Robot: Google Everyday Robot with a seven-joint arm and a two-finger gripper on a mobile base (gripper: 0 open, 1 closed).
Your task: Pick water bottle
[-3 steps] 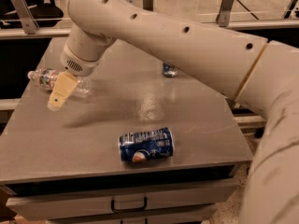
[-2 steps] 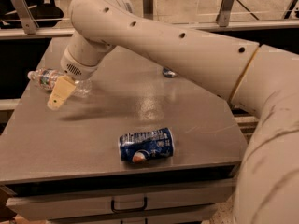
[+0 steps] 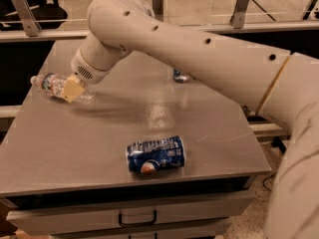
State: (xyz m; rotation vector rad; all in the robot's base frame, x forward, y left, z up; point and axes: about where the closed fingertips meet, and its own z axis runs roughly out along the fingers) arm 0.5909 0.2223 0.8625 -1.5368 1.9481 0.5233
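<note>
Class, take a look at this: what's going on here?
The robot's arm reaches across the table, its hand at the bottle lying near the left edge. The bottle rests on the table, not yet lifted. A Pepsi can lies on its side near the front; another can sits at the back, beside the arm.

End effector (image 3: pixel 73 89) shifted up and right, now overlapping water bottle (image 3: pixel 49 83) body; arm (image 3: pixel 199 59) swung closer

Grey table (image 3: pixel 209 128) with drawer (image 3: pixel 79 217), metal-posted glass railing (image 3: pixel 241 6) behind, speckled floor (image 3: pixel 250 222).
</note>
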